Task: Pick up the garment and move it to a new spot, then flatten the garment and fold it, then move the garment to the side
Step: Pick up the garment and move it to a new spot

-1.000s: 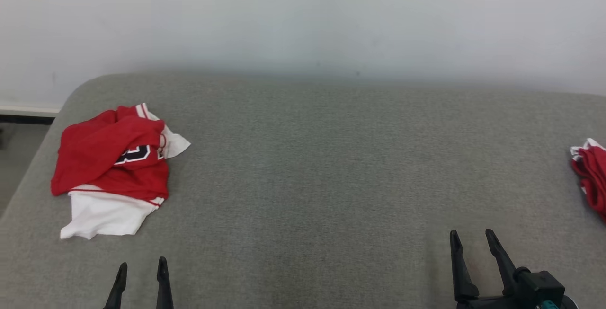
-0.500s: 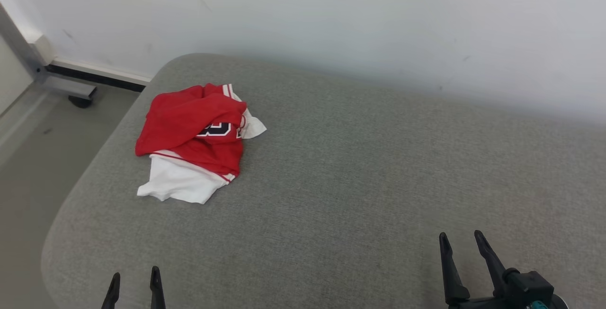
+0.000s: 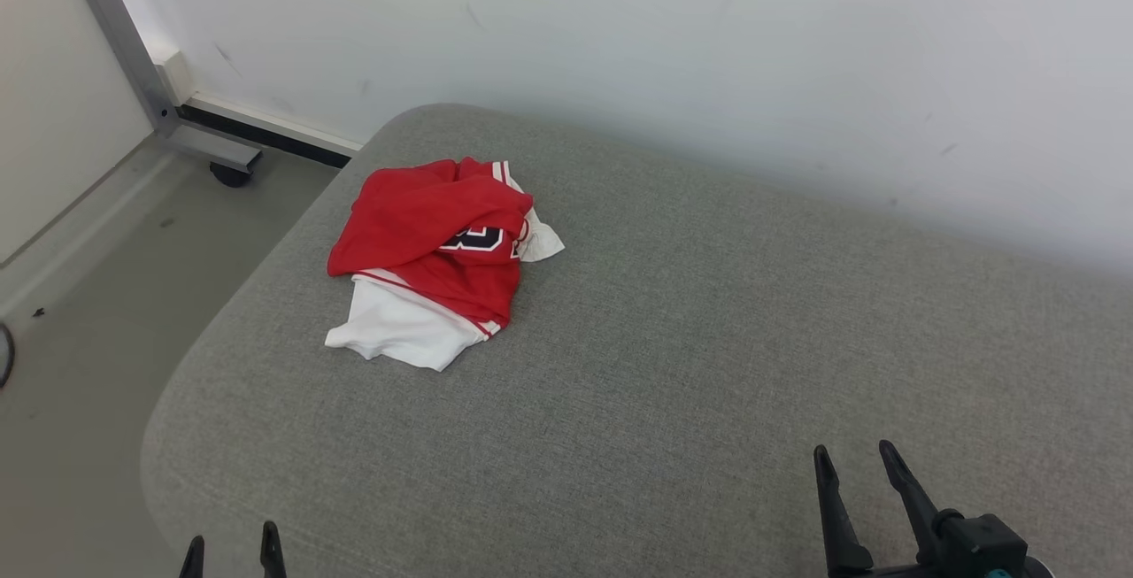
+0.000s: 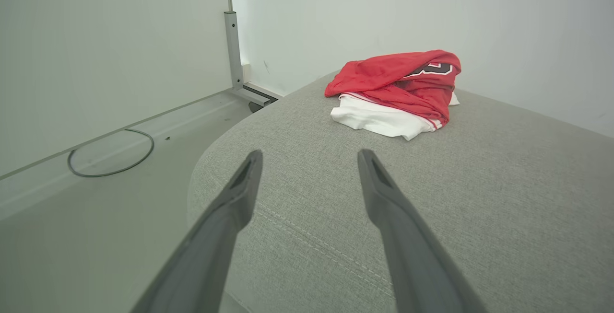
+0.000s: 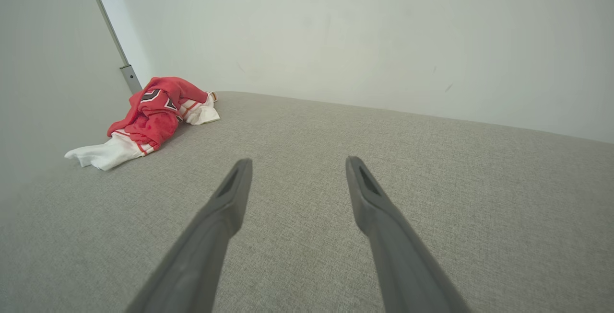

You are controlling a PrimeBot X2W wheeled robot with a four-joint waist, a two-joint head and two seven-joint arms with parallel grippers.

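**Both grippers waiting wide and empty, garment not yet lifted**

The left gripper [image 4: 311, 154] is hanging with its fingers spread wide and holding nothing, on the robot's side of the garment [image 3: 438, 242]. The right gripper [image 3: 852, 449], equally wide and empty, is sitting well to the garment's right. The garment (a red and white jersey, bunched in a heap) is lying on the grey cushion [image 3: 708, 339]. The spread fingers are probably readying for the pick-up. Right of the garment, bare cushion is offering ample room; just left of it, the rounded edge is dropping to the floor [image 3: 88, 295].

Open cushion [image 3: 708, 366] surrounds the garment [image 3: 438, 246] (wall [image 3: 620, 29] behind).
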